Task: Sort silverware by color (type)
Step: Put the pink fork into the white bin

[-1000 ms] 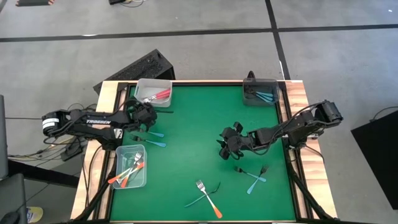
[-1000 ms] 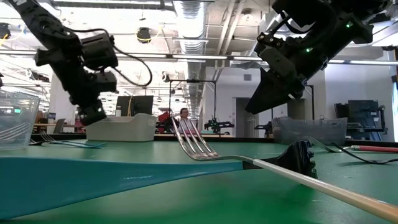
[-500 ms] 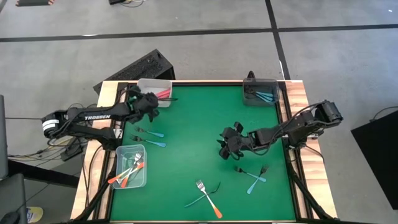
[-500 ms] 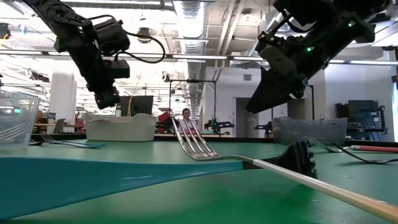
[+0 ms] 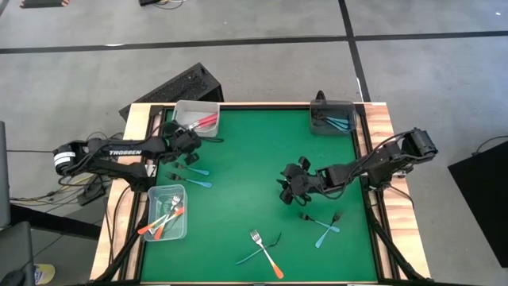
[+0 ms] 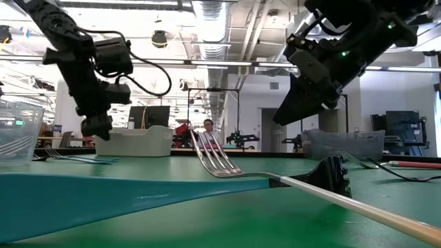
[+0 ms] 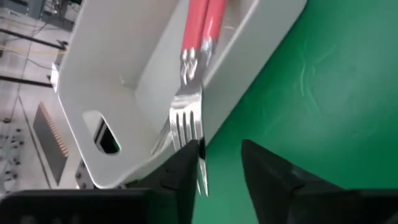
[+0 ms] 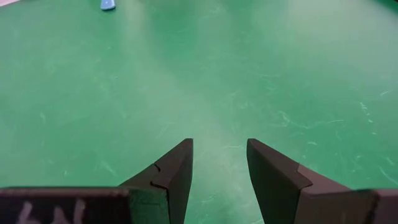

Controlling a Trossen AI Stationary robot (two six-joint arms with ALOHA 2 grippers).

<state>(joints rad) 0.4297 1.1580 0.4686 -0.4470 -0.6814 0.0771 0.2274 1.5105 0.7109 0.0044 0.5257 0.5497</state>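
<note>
My left gripper [image 7: 217, 163] [image 5: 190, 141] is open at the near rim of the white bin [image 5: 184, 110] at the far left. Red-handled forks [image 7: 198, 25] lie in that bin. The head [image 7: 186, 121] of one rests over the rim, with its tines by one finger [image 7: 184, 171]. My right gripper [image 8: 219, 146] [image 5: 289, 189] hangs open over bare green mat, right of centre, with nothing between its fingers. Two blue forks [image 5: 193, 176] lie on the mat near the left gripper. More blue forks [image 5: 321, 226] and an orange one [image 5: 268, 256] lie toward the near edge. My left gripper stands with the red fork's tine tips [image 7: 200, 177] right against the inner side of one finger. I cannot tell whether they touch. The fork rests on the bin's rim, handle inside the bin.
A clear bin [image 5: 182, 230] with orange forks stands at the near left. A dark grey bin [image 5: 349, 123] with teal forks is at the far right. The front blue fork has a black head. Open mat stretches between the two arms.
My left gripper rose and swung toward the far-left bin. It has since come back a little toward the near edge and dropped lower.
</note>
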